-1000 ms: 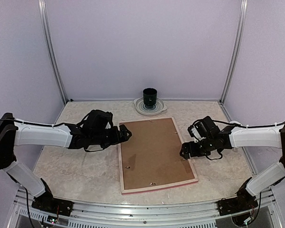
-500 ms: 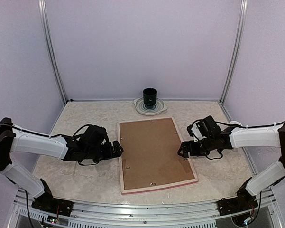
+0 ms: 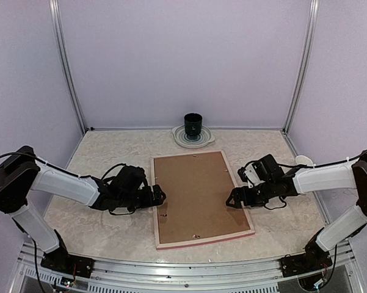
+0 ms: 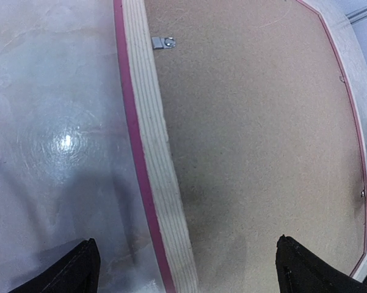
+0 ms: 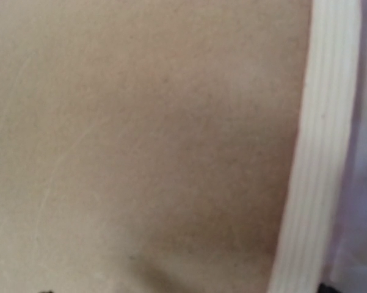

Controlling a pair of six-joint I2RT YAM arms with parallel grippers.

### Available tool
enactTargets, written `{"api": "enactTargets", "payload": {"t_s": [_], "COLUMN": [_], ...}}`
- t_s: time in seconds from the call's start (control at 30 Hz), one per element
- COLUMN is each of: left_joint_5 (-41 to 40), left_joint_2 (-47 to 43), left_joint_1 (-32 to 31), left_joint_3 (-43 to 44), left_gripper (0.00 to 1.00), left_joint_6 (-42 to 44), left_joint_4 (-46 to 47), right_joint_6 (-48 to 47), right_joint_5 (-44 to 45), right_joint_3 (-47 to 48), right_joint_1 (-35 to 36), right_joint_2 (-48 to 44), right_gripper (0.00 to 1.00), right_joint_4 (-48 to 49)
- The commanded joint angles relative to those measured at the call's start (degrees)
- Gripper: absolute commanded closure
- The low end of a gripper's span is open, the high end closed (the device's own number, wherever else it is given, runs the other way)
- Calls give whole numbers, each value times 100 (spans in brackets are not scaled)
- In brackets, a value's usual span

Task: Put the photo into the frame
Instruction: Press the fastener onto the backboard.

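We look down on a pale marbled table (image 3: 104, 159) closed in by plain lilac walls (image 3: 183, 61), with a metal post (image 3: 67, 67) in each back corner. On the left, the left gripper (image 3: 160, 196) sits low at the frame's left side. Its fingers (image 4: 73, 271) stand wide apart and hold nothing, and in the wrist view they straddle the ribbed pale rim and its pink edge. The frame (image 3: 204, 239) lies flat and face down in the middle of the table, a little askew, with the brown board (image 3: 198, 195) filling its back. A small metal tab (image 4: 163, 42) sits on the board by the left rim. Behind the frame, near the back wall, a dark cup (image 3: 193, 124) stands on a pale plate (image 3: 178, 137), well apart from both arms. On the right, the right gripper (image 3: 232, 200) hangs low over the frame's right rim with its jaws spread. Its wrist view is blurred, so we cannot tell whether it touches the wood.
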Motion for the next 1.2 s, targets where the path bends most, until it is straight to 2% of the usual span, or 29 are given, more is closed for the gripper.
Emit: {"api": "enactTargets", "payload": {"t_s": [0.0,0.47,0.77,1.17], "left_joint_5": [186,293,333,446], "left_joint_2": [258,669,808,771], "left_joint_1": [-32,-31,192,516], "left_joint_3": [174,696,904,817], "left_gripper": [1,1,1,1], "left_joint_6": [81,221,380,546], "left_joint_4": [304,261,186,159], "right_joint_6": [63,254,381,386], "right_joint_5": [-381,-476,-448,-12], "right_joint_3": [-161,-339,-318,-280], "right_joint_1": [-22,259,534,547], "right_joint_2": [22,-80,-2,-121], "right_gripper": [8,8,8,8], "right_joint_4": [354,591,709,489]}}
